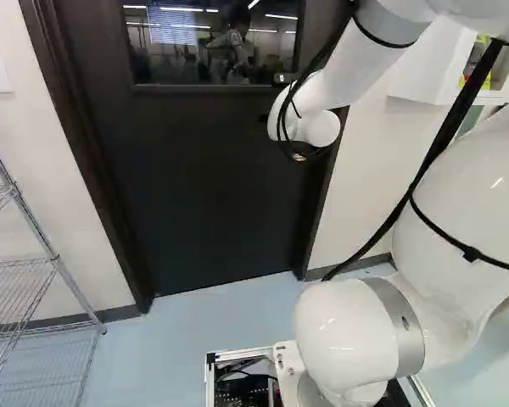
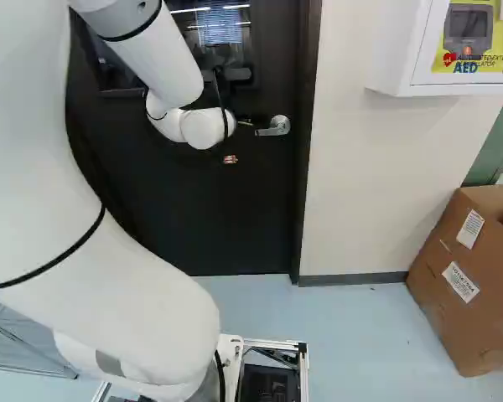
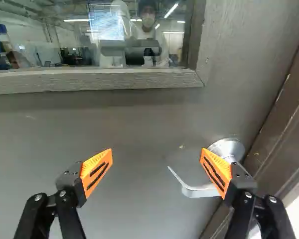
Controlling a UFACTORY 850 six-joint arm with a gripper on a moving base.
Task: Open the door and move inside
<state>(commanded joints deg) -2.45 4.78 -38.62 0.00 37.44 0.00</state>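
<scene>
The dark door stands shut in its frame. My gripper is mostly hidden behind the wrist in the right base view, with a small part showing just beside the silver lever handle. In the wrist view the gripper is open, its orange-padded fingers wide apart and facing the door. The lever lies toward the finger nearer the door frame; that finger covers part of the handle's round base. The lever's free end points into the gap between the fingers. Whether finger and handle touch, I cannot tell.
A window is set in the door above the gripper. The frame runs close beside the handle. A wire shelf stands left of the door. On the right are a white wall cabinet and a cardboard box.
</scene>
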